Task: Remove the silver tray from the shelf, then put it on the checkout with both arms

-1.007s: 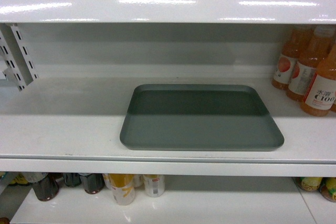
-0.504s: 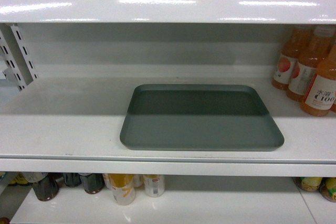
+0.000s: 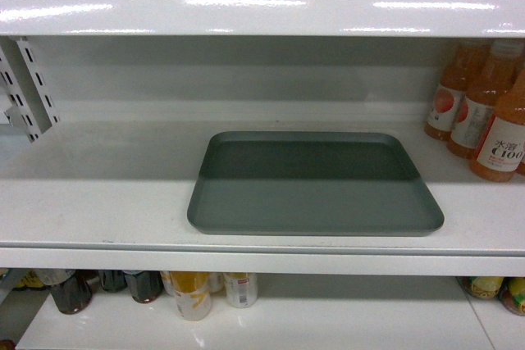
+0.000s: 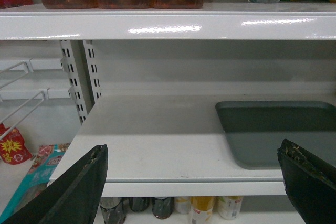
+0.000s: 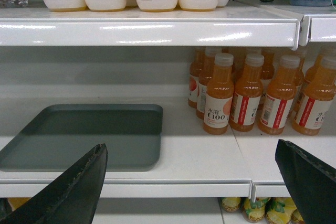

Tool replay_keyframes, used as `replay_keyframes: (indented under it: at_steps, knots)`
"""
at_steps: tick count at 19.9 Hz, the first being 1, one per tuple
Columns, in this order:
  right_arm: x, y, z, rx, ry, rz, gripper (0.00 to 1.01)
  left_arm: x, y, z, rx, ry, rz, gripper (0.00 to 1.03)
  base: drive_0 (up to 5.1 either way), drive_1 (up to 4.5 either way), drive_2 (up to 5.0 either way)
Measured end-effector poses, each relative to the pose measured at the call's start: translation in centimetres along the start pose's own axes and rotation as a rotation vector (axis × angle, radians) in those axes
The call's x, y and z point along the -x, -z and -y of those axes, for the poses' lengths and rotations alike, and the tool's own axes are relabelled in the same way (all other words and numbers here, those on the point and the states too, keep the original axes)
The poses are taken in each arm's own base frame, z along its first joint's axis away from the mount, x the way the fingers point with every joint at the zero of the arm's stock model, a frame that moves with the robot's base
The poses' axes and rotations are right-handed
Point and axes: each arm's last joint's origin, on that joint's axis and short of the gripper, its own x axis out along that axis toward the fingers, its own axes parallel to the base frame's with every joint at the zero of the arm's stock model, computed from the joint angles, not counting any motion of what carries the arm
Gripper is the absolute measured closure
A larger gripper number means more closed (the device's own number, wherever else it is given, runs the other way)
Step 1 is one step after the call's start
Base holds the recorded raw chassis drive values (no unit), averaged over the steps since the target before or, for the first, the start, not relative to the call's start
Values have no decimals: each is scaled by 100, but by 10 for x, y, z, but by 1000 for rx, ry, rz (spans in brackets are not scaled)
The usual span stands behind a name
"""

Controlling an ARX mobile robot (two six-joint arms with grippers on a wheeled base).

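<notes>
The grey-green tray [image 3: 316, 184] lies flat on the white shelf [image 3: 98, 194], its front rim close to the shelf's lip. It is matte grey-green with rounded corners. The left wrist view has the tray [image 4: 278, 132] at the right, and my left gripper [image 4: 191, 174] stands open in front of the shelf edge, left of the tray. The right wrist view has the tray [image 5: 86, 135] at the left, and my right gripper [image 5: 191, 174] stands open before the shelf lip, right of the tray. Neither gripper touches it. No gripper shows in the head view. The checkout is out of view.
Orange juice bottles [image 3: 488, 116] stand on the same shelf right of the tray, seen close as bottles [image 5: 252, 95] in the right wrist view. An upper shelf board [image 3: 262, 14] overhangs. Cans and bottles [image 3: 193, 293] stand on the lower shelf. A slotted upright [image 4: 79, 77] stands at the left.
</notes>
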Motion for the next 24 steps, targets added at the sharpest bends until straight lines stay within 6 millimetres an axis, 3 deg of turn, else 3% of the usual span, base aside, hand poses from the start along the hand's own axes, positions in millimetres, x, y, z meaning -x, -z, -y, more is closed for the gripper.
replay_keyframes:
  at_steps: [24]
  knots:
    - [0, 0, 0, 0, 0, -2, 3, 0, 0, 0, 0, 0, 0, 5, 0, 0, 0]
